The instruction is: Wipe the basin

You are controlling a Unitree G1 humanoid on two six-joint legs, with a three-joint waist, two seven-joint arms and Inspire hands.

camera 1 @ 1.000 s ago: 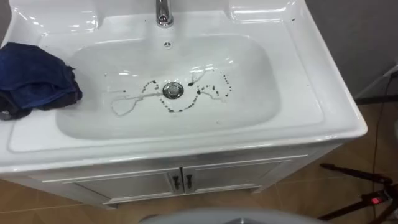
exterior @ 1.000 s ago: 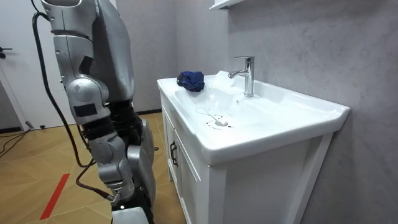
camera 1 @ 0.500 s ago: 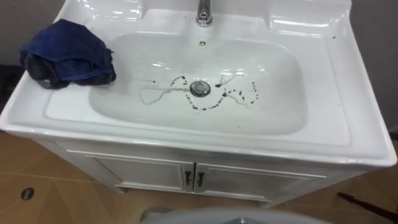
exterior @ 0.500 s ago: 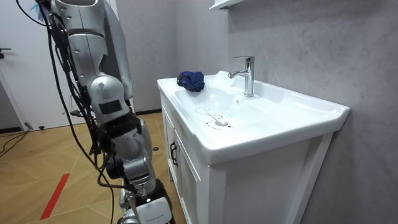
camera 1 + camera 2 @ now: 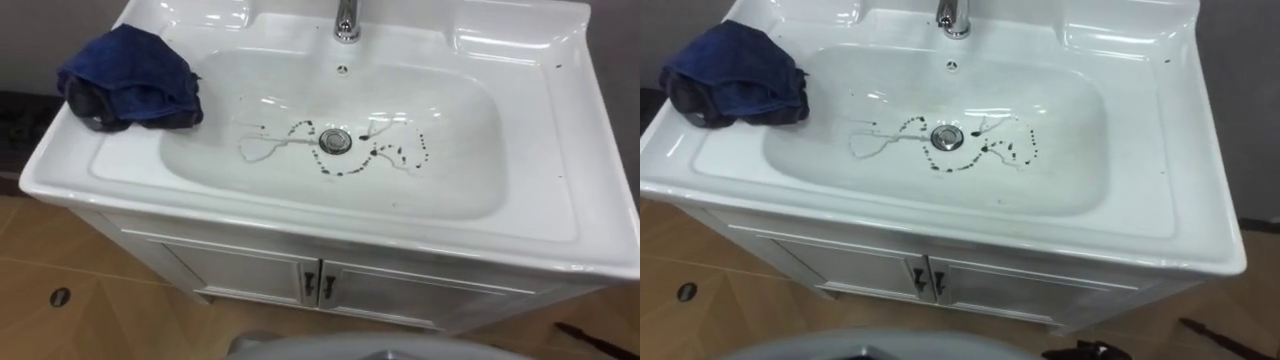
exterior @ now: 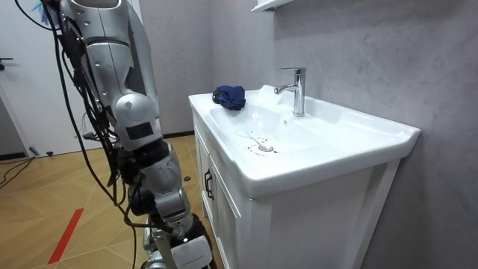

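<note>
A white basin [image 5: 470,190] sits in a white cabinet in front of me. Dark specks and thin smeared lines ring its drain [image 5: 335,140]. On the rim at the back left lies a crumpled dark blue cloth [image 5: 130,78], also at the far end of the basin top in the room view [image 6: 229,96]; nothing touches it. In the room view I stand at the cabinet's front. My right arm hangs down beside the cabinet, and my right hand [image 6: 181,250] is low at the picture's bottom edge.
A chrome tap [image 5: 346,22] stands at the back middle of the basin. Two cabinet doors with small dark handles [image 5: 318,285] are below the front edge. A grey wall is behind, and wooden floor [image 5: 60,300] lies to the left.
My eye view has swung left and down, so the cloth now sits well inside the picture. In the room view my body has come closer to the cabinet and my right arm is still low.
</note>
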